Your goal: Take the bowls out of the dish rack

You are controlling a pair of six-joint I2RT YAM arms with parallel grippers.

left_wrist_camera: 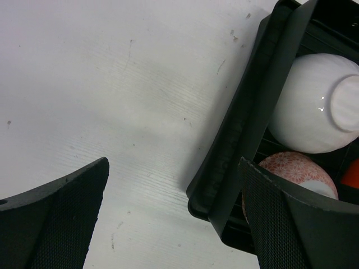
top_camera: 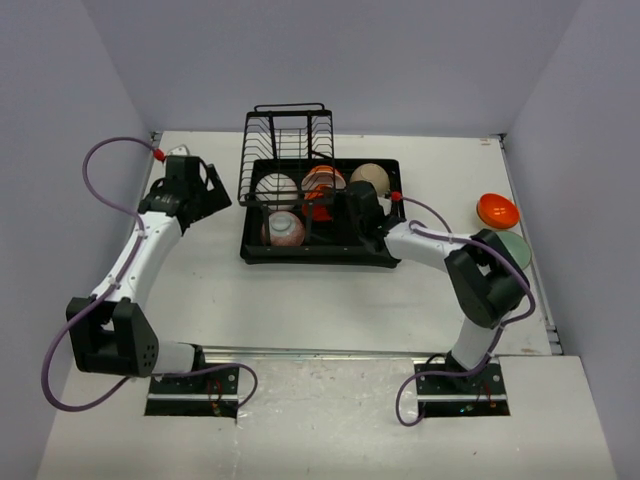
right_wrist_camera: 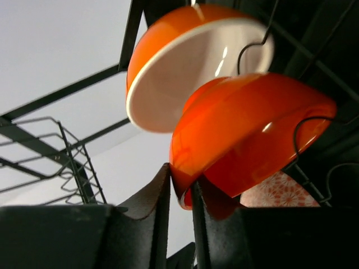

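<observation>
Surface (top_camera: 200,290): white, carrying everything; both arms reach out over it from the near edge
Dish rack (top_camera: 300,256): black tray in the middle of the surface, with its upright wire section over the left half
Pale green bowl (top_camera: 513,247): out of the rack, on the surface at the right; partly hidden behind the right arm
Pink-patterned bowl (top_camera: 283,229): in the tray's near-left part, base showing
Loose orange bowl (top_camera: 497,211): on the surface by the right wall, just beyond the pale green bowl
Right tool (right_wrist_camera: 180,178): reaching into the tray from the right; fingers drawn nearly together, pinching the lower rim of the glossy orange bowl
Glossy orange bowl (right_wrist_camera: 252,129): mid-tray, tilted among the wires – its rim sits between the right tool's fingers
Left tool (left_wrist_camera: 173,163): just off the rack's left side; fingers spread wide, holding nothing – only bare surface and the rack's corner lie between them
White bowl (left_wrist_camera: 314,106): in the tray's far-left part, base up, just beyond the pink-patterned bowl
Orange-and-white bowl (right_wrist_camera: 190,73): orange outside, white inside; tipped on edge just beyond the glossy orange bowl
Beige bowl (top_camera: 369,178): in the tray's far-right corner
</observation>
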